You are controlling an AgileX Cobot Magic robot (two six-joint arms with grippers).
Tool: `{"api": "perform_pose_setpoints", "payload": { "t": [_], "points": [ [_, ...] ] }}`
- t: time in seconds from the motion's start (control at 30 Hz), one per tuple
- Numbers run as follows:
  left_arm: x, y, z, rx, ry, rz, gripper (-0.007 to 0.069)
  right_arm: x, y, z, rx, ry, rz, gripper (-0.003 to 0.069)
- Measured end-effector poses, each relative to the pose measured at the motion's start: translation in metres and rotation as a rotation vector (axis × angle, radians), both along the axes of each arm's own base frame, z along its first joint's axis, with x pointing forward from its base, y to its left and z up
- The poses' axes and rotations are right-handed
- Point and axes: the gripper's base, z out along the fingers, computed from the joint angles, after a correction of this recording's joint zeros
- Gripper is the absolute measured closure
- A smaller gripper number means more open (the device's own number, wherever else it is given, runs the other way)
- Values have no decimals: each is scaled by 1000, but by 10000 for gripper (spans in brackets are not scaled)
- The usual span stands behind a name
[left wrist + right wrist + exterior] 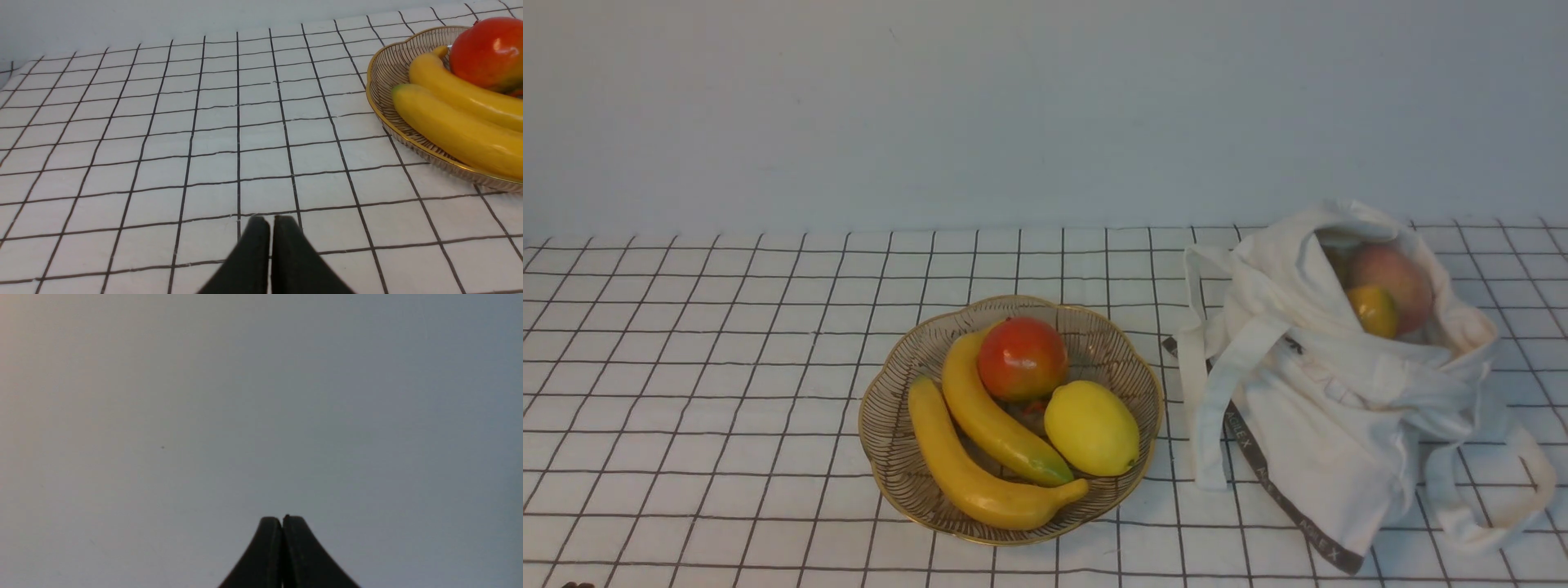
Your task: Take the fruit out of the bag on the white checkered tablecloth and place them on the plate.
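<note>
The white cloth bag [1307, 425] lies on the white checkered tablecloth [727, 367] at the right, its mouth open. Inside it show a pinkish peach-like fruit [1395, 273] and a small yellow-orange piece [1372, 310]. The plate [907, 359] stands at the middle and holds two bananas [968, 478], a red-orange round fruit [1023, 358] and a lemon [1092, 428]. My left gripper [270, 220] is shut and empty over bare cloth, left of the plate [380, 69]. My right gripper [282, 519] is shut and empty, facing only a blank grey wall. Neither gripper shows in the front view.
A plain grey-white wall [1045, 106] stands behind the table's far edge. The bag's long strap handles [1503, 490] lie loose on the cloth at the left and right of the bag.
</note>
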Motion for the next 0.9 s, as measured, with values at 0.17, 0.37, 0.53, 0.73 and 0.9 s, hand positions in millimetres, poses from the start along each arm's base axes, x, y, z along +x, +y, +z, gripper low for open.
{"api": "perform_pose_setpoints", "payload": {
  "t": [0.17,0.37,0.53,0.73,0.9],
  "points": [
    [0,0,0,0,0,0,632,-9,4,-44,-20,-111,84,673],
    [0,0,0,0,0,0,632,3,21,-98,-1,-45,189,673],
    [0,0,0,0,0,0,632,15,32,-124,13,52,229,673],
    [0,0,0,0,0,0,632,18,48,-134,130,45,370,673],
    [0,0,0,0,0,0,632,22,61,-145,93,-86,458,673]
  ]
}}
